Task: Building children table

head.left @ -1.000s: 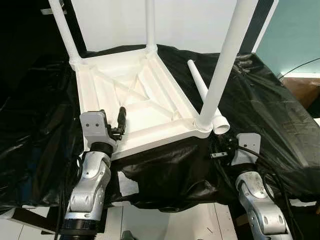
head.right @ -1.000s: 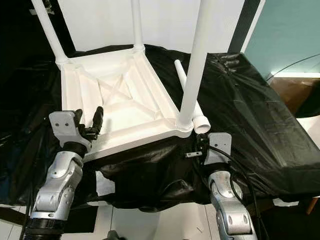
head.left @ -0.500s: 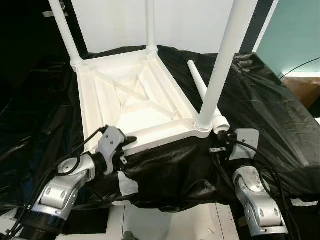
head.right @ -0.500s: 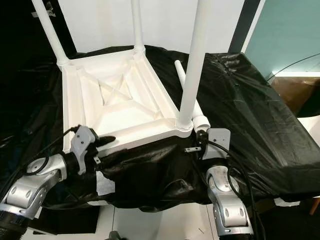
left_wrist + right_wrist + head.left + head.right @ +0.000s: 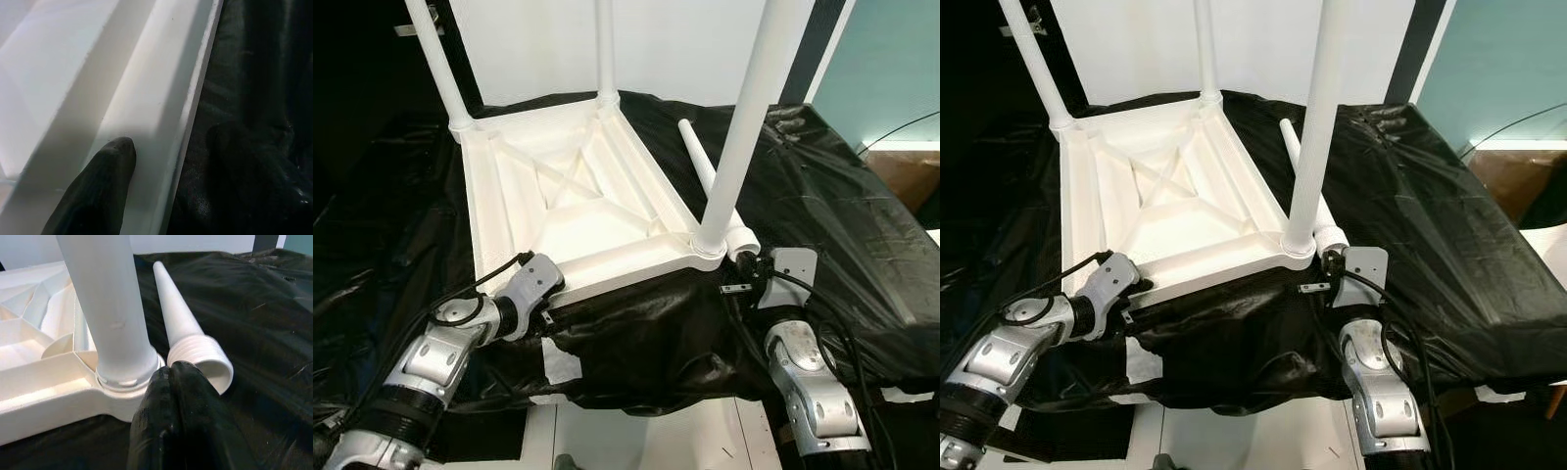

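On the black plastic sheet [image 5: 842, 196], the white children's table [image 5: 568, 211] is lying upside down with three legs screwed in and standing up. Beside it, the fourth loose leg [image 5: 188, 340] is lying flat. I am holding my right gripper [image 5: 171, 382], fingers pressed together, just before that leg's threaded end. My left gripper [image 5: 161, 171] is straddling the table's near edge: one finger on the white rim, the other over the sheet, jaws apart.
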Robot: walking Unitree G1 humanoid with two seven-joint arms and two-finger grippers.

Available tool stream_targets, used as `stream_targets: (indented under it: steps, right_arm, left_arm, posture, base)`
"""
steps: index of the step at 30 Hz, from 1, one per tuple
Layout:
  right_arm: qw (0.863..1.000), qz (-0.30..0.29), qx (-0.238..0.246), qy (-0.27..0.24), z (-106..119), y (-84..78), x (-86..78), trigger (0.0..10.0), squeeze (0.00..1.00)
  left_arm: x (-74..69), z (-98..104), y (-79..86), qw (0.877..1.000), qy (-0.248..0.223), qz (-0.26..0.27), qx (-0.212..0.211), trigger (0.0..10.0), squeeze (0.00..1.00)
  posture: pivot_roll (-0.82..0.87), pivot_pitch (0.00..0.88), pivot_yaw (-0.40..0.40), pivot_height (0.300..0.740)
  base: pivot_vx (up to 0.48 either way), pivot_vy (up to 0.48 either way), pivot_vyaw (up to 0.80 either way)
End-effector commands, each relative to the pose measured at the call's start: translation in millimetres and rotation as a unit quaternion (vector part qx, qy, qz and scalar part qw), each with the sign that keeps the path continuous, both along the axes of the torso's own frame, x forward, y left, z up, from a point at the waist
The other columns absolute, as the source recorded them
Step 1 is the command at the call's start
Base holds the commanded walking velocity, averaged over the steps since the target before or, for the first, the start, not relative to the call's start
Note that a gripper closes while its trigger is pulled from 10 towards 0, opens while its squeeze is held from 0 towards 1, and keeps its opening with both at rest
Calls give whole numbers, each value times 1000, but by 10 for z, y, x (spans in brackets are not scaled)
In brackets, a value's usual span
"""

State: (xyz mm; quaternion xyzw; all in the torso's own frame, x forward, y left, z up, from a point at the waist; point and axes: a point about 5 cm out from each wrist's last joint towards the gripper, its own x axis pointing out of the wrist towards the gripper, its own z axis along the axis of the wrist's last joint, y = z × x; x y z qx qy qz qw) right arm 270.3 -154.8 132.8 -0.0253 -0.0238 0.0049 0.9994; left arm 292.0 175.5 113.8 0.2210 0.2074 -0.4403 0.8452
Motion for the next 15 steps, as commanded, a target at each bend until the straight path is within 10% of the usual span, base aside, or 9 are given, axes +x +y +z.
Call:
stream_targets:
  steps: [1,5,6,7,15]
  right_arm:
    - [1000,-6,3,1,-6,-29,11,10000,0]
    - [1000,-7,4,0,0,-33,18,10000,0]
    - [1000,-9,4,-1,7,-38,28,10000,0]
    - [1000,-10,5,-2,18,-44,44,10000,0]
    - [1000,-11,6,-4,37,-56,73,10000,0]
  left_arm:
    - [-68,-186,103,998,47,24,34,10000,0]
    - [-104,-208,89,997,60,12,36,9255,0]
    - [-156,-219,47,997,74,-8,26,1020,0]
    - [-217,-206,-29,996,85,-38,7,0,0]
    - [-275,-142,-184,992,95,-80,-35,0,0]
  posture:
    - [-30,35,-10,740]
    - [-30,36,-10,740]
    - [-31,36,-10,740]
    - [-33,37,-10,740]
    - [-33,37,-10,740]
  base:
    - [0,0,0]
    - [0,0,0]
    - [0,0,0]
    - [0,0,0]
    - [0,0,0]
